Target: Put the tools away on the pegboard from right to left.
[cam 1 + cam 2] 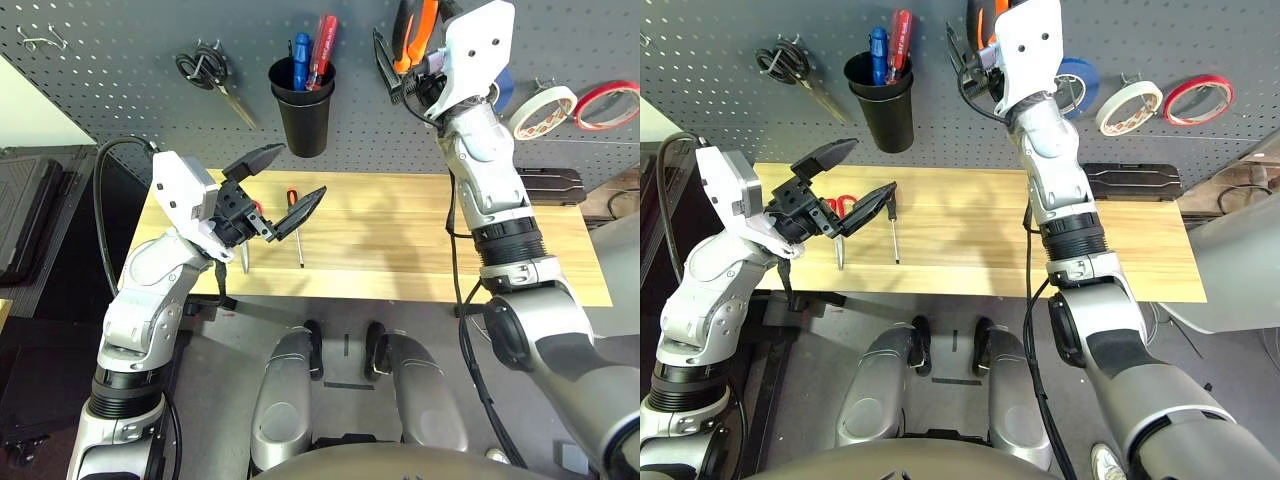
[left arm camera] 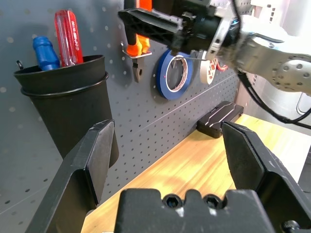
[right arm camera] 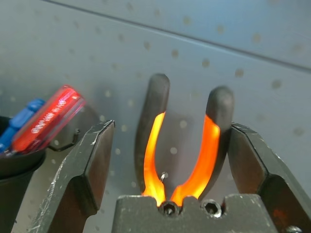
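Note:
The orange-and-black pliers hang on a wire hook of the dark grey pegboard. My right gripper is raised to the board and stands open around their handles. The cream-white tape roll hangs on the board to the right of that arm. The slim screwdriver lies on the wooden table. Beside it lie the red-handled scissors, partly hidden by my left gripper, which hovers open well above them with nothing in it.
A black cup on the board holds a blue and a red screwdriver. Black-handled scissors hang at the upper left. A blue tape roll and a red one hang at the right. A black case lies at the table's back right.

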Robot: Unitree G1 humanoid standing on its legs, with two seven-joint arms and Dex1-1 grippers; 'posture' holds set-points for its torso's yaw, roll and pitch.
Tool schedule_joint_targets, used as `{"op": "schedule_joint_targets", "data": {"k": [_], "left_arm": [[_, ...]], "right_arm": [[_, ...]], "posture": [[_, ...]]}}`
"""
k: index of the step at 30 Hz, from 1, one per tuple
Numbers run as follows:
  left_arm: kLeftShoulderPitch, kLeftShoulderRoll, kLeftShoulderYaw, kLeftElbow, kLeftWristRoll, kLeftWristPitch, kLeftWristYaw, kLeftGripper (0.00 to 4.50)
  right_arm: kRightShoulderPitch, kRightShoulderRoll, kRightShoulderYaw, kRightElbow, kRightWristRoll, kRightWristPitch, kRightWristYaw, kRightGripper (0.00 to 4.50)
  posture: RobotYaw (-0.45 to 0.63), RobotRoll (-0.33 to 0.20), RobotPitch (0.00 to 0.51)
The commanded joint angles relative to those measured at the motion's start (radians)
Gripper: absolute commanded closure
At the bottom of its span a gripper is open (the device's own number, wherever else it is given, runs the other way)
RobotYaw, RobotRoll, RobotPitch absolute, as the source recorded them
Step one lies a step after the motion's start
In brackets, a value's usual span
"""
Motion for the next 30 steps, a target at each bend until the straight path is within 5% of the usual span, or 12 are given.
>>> {"op": "schedule_joint_targets", "data": {"k": [1,7,15,30], "left_arm": [[0.023,0.005,0.002,-0.028,0.002,0.001,-0.002,0.00],[0.034,0.006,0.006,-0.026,0.003,0.001,0.000,0.00],[0.063,0.010,0.008,0.001,0.020,-0.003,-0.003,0.00],[0.109,0.002,-0.009,0.105,0.154,-0.004,0.062,0.00]], "right_arm": [[0.061,-0.035,0.007,-0.120,-0.005,-0.057,0.033,0.02],[0.215,-0.113,0.009,-0.333,-0.002,-0.146,0.095,0.02],[0.470,-0.235,0.038,-0.577,0.071,0.148,0.240,0.02],[0.709,-0.473,0.021,-0.571,0.244,0.510,0.514,0.02]], "posture": [[0.15,0.000,0.257],[0.15,0.000,0.262],[0.13,0.000,0.270],[0.11,0.000,0.291]]}}
